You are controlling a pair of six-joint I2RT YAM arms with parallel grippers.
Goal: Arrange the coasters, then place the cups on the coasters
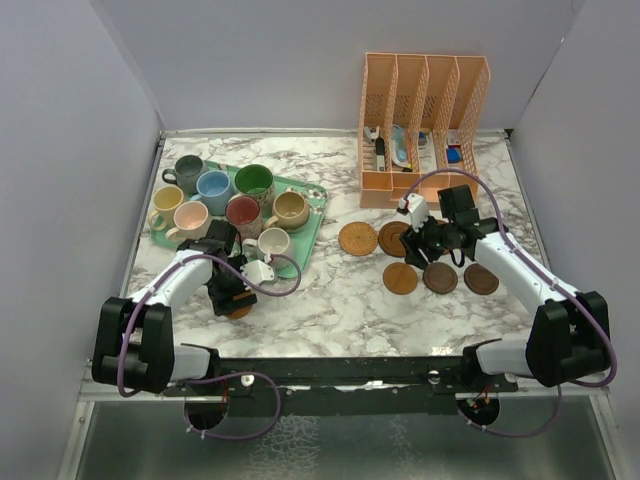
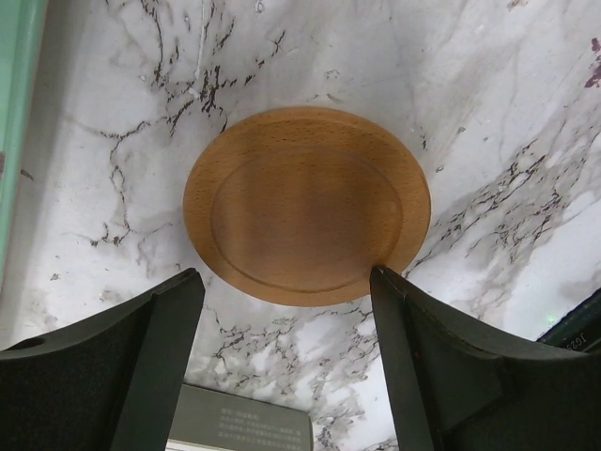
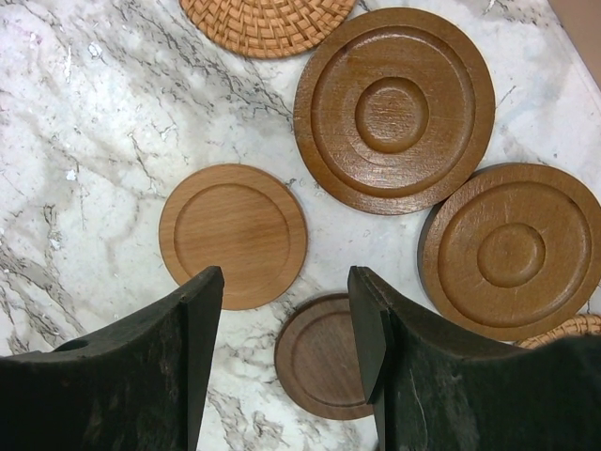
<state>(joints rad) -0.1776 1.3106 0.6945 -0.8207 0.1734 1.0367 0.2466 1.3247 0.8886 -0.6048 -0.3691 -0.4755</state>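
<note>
Eight cups stand on the mint-green tray (image 1: pixel 312 215), among them a green cup (image 1: pixel 254 182), a maroon cup (image 1: pixel 243 212) and a cream cup (image 1: pixel 272 243). My left gripper (image 1: pixel 234 292) (image 2: pixel 286 278) hangs open just in front of the tray, over a tan coaster (image 2: pixel 307 205) that lies flat on the marble, untouched. At centre right my right gripper (image 1: pixel 427 242) (image 3: pixel 285 280) is open above a group of coasters: a light tan one (image 3: pixel 233 235), a small dark one (image 3: pixel 324 362), two ringed brown ones (image 3: pixel 394 108) (image 3: pixel 512 249) and a woven one (image 3: pixel 268 23).
An orange file rack (image 1: pixel 425 120) with small items stands at the back right, just behind the coaster group. Grey walls close in the table on the left, right and rear. A second woven coaster's edge (image 3: pixel 575 329) shows at my right finger.
</note>
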